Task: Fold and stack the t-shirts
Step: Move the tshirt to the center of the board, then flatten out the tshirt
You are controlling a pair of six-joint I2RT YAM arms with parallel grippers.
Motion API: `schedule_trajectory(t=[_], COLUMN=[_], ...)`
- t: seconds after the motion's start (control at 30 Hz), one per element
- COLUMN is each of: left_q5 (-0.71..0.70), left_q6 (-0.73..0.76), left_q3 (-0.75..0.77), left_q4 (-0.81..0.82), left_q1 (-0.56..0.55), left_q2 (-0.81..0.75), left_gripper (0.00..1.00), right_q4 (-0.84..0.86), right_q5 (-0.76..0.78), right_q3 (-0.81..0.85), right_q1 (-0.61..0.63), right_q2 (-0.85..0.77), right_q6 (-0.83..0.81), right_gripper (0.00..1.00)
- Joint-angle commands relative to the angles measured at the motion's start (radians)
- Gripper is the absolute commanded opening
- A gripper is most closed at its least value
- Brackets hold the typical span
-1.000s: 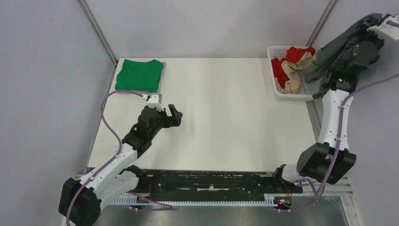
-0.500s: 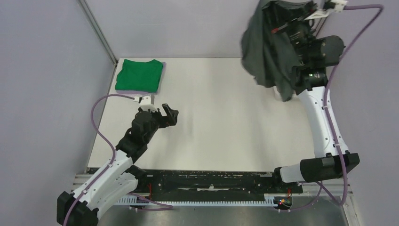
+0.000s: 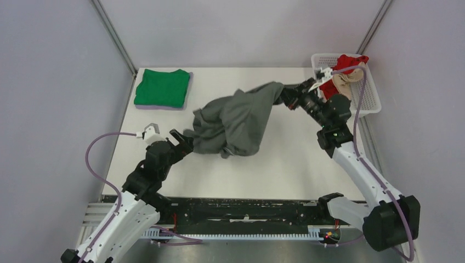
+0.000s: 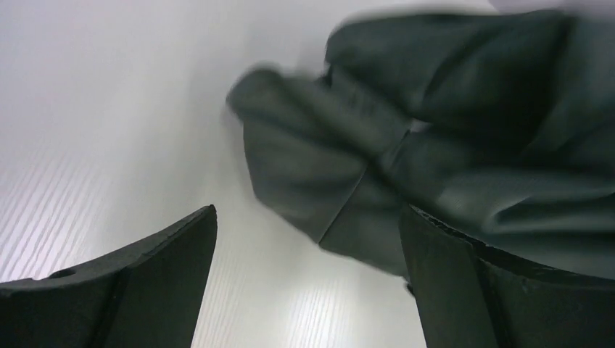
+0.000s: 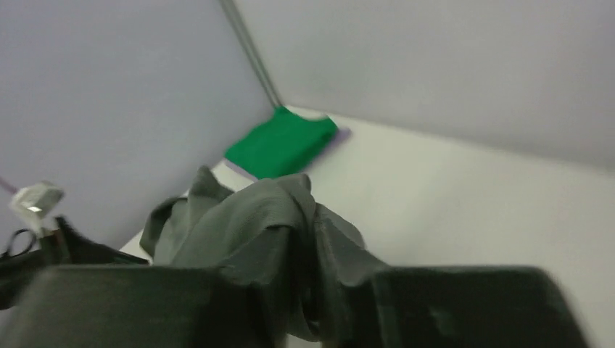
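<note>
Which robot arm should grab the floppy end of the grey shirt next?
Left, probably. The left gripper, jaws open, sits right beside the loose end of the dark grey t-shirt; the right gripper grips the other end.

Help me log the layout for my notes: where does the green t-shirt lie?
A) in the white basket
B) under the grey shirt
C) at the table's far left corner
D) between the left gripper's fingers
C: the green t-shirt lies folded flat at the far left corner of the table, apart from the grey t-shirt.
</note>
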Motion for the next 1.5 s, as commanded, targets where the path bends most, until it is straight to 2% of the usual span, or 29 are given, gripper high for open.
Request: schedule_trajectory(t=[0.0,0.1,0.13,0.2,0.3,0.5,0.6,0.73,0.9,1.03,1.2,1.27,1.4,1.47], left_q5=[-0.015,0.005,0.011,0.021,0.066,0.211,0.288,0.310,0.286,0.318,0.338,0.319,0.288,0.240], left_q6=[-0.207,-0.230,-0.225,-0.205,-0.162,-0.093,-0.054,-0.012,0.061,0.120,0.184,0.201,0.215,0.215], left_q3=[-0.052,-0.087,-0.089,-0.091,-0.086,-0.056,-0.003,0.079,0.237,0.327,0.429,0.457,0.495,0.510], left_q4=[-0.239,-0.327,-0.337,-0.332,-0.273,-0.073,0.046,0.141,0.107,0.101,0.048,0.021,-0.024,-0.054], left_q1=[-0.002,-0.002,-0.002,-0.002,-0.002,-0.002,-0.002,-0.002,-0.003,-0.025,-0.071,-0.083,-0.095,-0.102], left_q2=[-0.098,-0.175,-0.194,-0.204,-0.138,0.182,0.326,0.476,0.683,0.816,0.950,0.999,1.069,1.088], left_gripper=[1.00,1.00,1.00,1.00,1.00,1.00,1.00,1.00,0.97,0.89,0.77,0.76,0.67,0.67], right_q4=[-0.179,-0.327,-0.381,-0.449,-0.446,-0.453,-0.459,-0.456,-0.443,-0.412,-0.375,-0.356,-0.343,-0.333], right_q5=[0.409,0.798,0.871,0.910,0.837,0.614,0.598,0.622,0.683,0.751,0.760,0.773,0.777,0.753], right_q3=[-0.319,-0.435,-0.435,-0.433,-0.450,-0.457,-0.453,-0.425,-0.359,-0.300,-0.215,-0.185,-0.142,-0.134], right_q1=[-0.003,-0.003,-0.004,-0.003,-0.003,0.020,0.071,0.133,0.144,0.143,0.144,0.141,0.122,0.106], right_q2=[-0.138,-0.158,-0.161,-0.182,-0.227,-0.249,-0.223,-0.145,-0.031,0.080,0.237,0.293,0.384,0.417], right_q6=[-0.170,-0.181,-0.191,-0.197,-0.217,-0.239,-0.263,-0.283,-0.278,-0.226,-0.175,-0.161,-0.119,-0.100], right_gripper=[0.33,0.95,0.98,0.98,0.98,0.98,0.98,0.98,0.98,0.98,0.98,0.97,0.96,0.95])
